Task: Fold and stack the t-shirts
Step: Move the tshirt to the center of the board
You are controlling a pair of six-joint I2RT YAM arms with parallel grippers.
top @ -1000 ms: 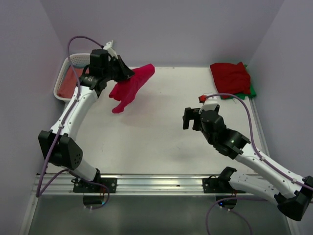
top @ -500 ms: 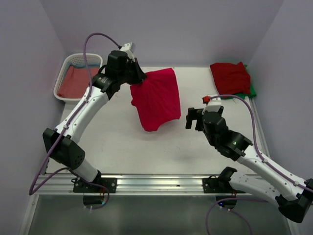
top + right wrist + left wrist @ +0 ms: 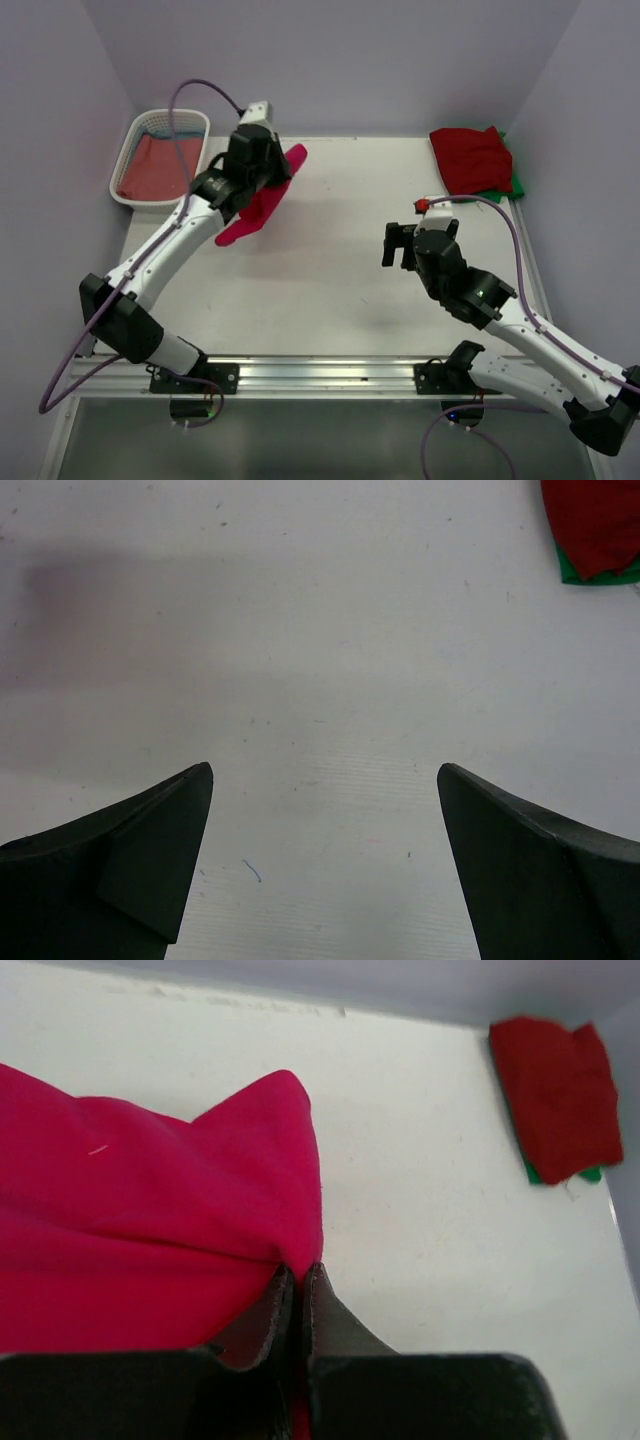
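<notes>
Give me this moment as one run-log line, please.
left pincer: shut on crimson t-shirt | right pincer: open, empty | dark red t-shirt: folded, far right

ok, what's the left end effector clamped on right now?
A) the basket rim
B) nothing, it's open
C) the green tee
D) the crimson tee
D: in the left wrist view, the left end effector is pinched shut on a fold of the crimson tee. The green tee lies apart, under the dark red tee at the far corner.
</notes>
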